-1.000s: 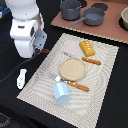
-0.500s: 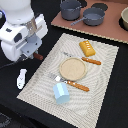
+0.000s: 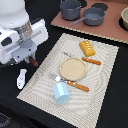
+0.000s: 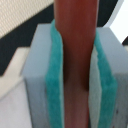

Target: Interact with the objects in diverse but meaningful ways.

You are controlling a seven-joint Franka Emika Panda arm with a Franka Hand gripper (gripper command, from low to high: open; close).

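- Exterior view: the fingers [image 3: 31,56] sit over the dark counter [image 3: 15,107] at the placemat's [image 3: 102,95] edge on the exterior view's left, a brown stick [image 3: 33,62] poking out below them. White bone piece [image 3: 21,78] lies on the counter; blue cup [image 3: 61,92] and ridged orange block [image 3: 87,48] lie on the placemat.
- Wrist view: only this one shows the grip — teal pads [image 4: 54,75] clamped against both sides of the stick [image 4: 75,60].

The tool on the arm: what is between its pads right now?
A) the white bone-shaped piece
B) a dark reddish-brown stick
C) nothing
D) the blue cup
B: the wrist view shows the stick clamped between the tool's teal pads, while the cup sits on the mat and the bone lies beside the mat.
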